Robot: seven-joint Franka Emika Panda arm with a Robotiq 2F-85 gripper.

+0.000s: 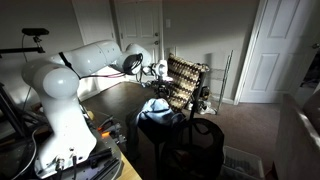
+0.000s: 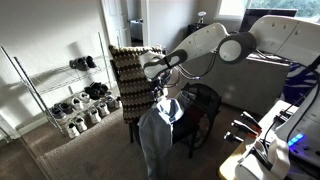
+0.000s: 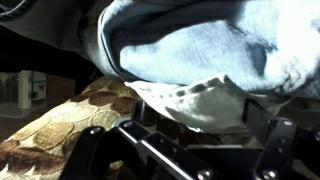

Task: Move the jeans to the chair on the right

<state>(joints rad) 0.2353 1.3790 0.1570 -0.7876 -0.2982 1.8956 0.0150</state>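
The jeans [image 2: 158,132] are a light blue denim heap draped over a dark chair [image 2: 203,108]; they also show on that chair in an exterior view [image 1: 160,112]. My gripper [image 2: 160,76] hovers just above their top, beside a patterned chair [image 2: 133,72]. In the wrist view the jeans [image 3: 190,40] fill the upper picture, with a pale inner patch [image 3: 195,100] hanging toward my gripper [image 3: 200,118]. The jaws stand wide open, with nothing pinched between them. The patterned chair [image 1: 188,80] is on the right in an exterior view.
A wire rack [image 2: 75,95] with several shoes stands against the wall. White doors [image 1: 270,50] close the back of the room. A desk edge with cables and gear [image 2: 270,140] lies near the robot's base. The patterned upholstery [image 3: 60,125] is close beside my fingers.
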